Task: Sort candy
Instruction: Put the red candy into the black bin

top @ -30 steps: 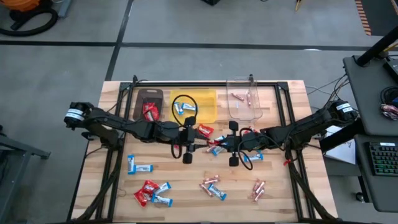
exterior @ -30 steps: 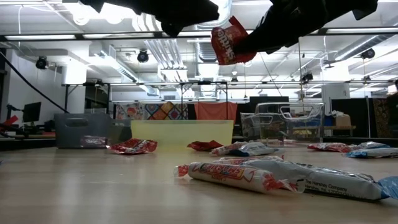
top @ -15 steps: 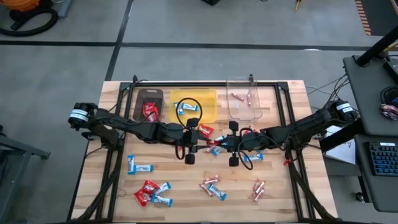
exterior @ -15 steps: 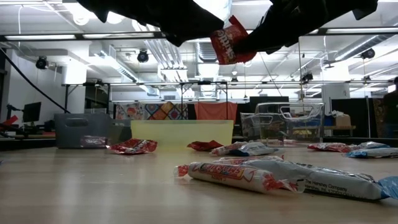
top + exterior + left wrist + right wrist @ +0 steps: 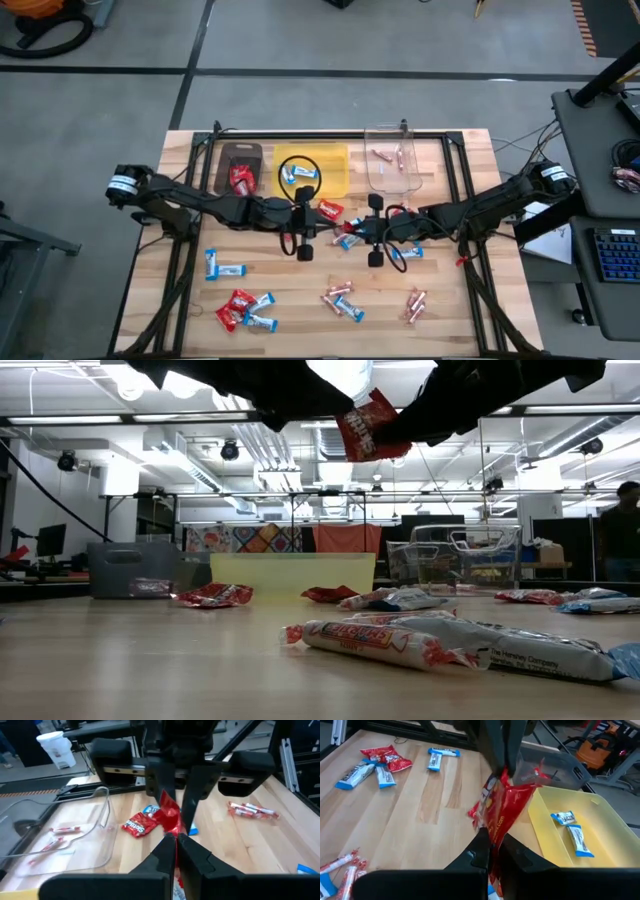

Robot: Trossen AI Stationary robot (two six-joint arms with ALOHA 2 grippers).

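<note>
A red packet (image 5: 362, 432) hung in the air above the table's (image 5: 180, 300) middle, pinched from both ends: left gripper (image 5: 176, 838) jaws closed on one end, right gripper (image 5: 492, 851) jaws closed on the other. Its long axis ran roughly left-right between the two grippers; in the low view it was tilted. It was crumpled, printed face partly visible.

Below and just beside it lay another red packet (image 5: 330, 210) and blue-and-white bars (image 5: 348, 240). At the far edge were the brown bin (image 5: 240, 168) holding red packets, the yellow bin (image 5: 312, 168) holding blue-and-white bars, and the clear bin (image 5: 392, 165) holding pink sticks.

Near left lay two blue-and-white bars (image 5: 222, 266) and a mixed heap of red packets and bars (image 5: 245, 310). At near middle and right were pink sticks (image 5: 338, 294) and another pair (image 5: 414, 304). The left arm's cable looped over the yellow bin.
</note>
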